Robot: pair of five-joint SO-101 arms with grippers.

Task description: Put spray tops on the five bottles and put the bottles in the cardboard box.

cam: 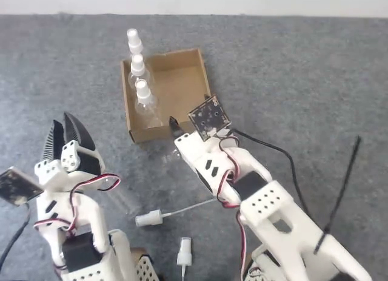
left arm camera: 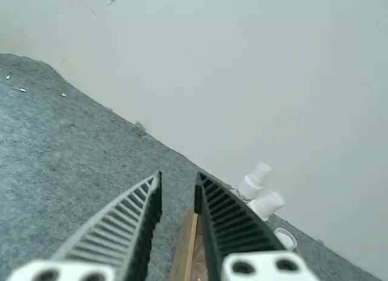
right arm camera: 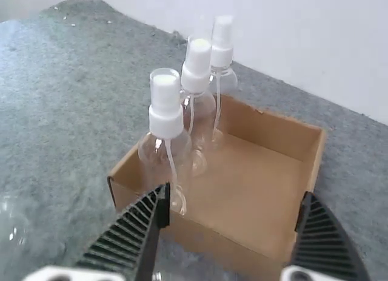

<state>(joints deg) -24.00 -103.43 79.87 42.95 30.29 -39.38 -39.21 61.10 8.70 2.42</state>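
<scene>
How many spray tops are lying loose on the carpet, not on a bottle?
2. One spray top, its tube attached, lies between the two arms; the other spray top lies closer to the arms' bases. More could be hidden under the arms.

Prob. lab, grey mat (cam: 303, 68), white wall (left arm camera: 254, 62)

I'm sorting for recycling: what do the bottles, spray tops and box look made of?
Bottles: clear glossy plastic by the look, dip tubes showing through; glass is possible. Spray tops: opaque white plastic, smooth. Cardboard box: matte brown cardboard, thin raw-cut walls.
</scene>
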